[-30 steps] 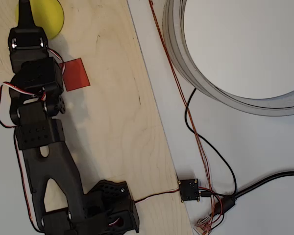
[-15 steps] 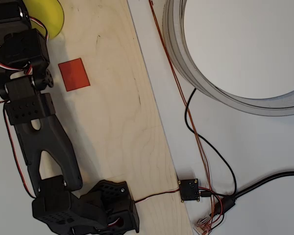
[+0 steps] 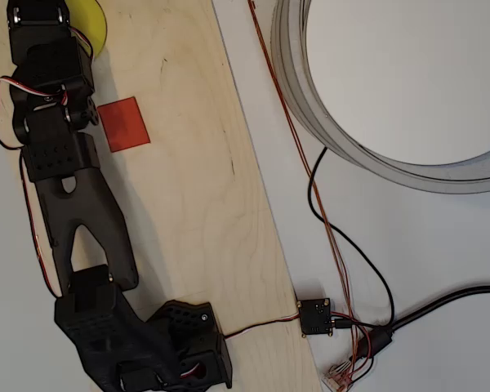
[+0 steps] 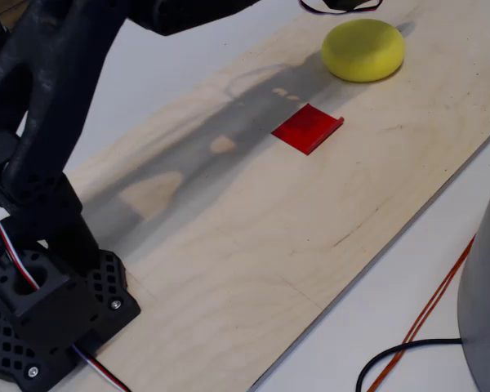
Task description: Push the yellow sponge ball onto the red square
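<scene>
In the overhead view, the yellow sponge ball (image 3: 92, 23) was seen only as a partial crescent at the top edge of the frame, most of it covered by the upper links of the black arm (image 3: 61, 155). The fixed view gave the whole ball (image 4: 363, 50), resting on the wooden board (image 4: 253, 229) near its far end, with a dark part of the arm just above it at the frame's top edge.

The red square (image 3: 123, 124) was shown lying flat on the board (image 3: 188, 204) in the overhead view, just to the right of the arm and below the ball, apart from it. In the fixed view the square (image 4: 307, 128) was seen with bare wood between it and the ball, and one of its edges appeared slightly lifted from the board. The arm's shadow was cast across the wood up to the square.

The fingers could not be made out in either view, the arm's end being cut off by the frame, so it could not be told whether they were released or clenched.

The arm's base (image 4: 45, 314) was shown close up in the fixed view, with red, white and black wires at its side. The overhead view showed the white counter (image 3: 408, 245) beside the board, a large round grey rim (image 3: 327, 139), a small black circuit board (image 3: 316, 317) and thin red and black cables (image 3: 335, 237) running past it.
</scene>
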Tool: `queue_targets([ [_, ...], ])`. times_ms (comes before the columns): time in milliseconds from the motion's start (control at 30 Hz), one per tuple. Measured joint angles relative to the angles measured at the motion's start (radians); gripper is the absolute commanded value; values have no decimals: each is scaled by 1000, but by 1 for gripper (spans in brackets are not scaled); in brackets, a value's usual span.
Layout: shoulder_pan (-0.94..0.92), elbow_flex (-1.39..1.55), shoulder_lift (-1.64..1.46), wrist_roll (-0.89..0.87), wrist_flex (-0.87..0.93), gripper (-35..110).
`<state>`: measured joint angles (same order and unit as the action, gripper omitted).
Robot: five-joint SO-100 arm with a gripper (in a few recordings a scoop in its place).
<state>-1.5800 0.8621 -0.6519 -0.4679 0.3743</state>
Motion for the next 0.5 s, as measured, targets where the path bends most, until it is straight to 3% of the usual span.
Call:
queue_targets([
  [500, 21, 75, 18, -221, 26, 20],
])
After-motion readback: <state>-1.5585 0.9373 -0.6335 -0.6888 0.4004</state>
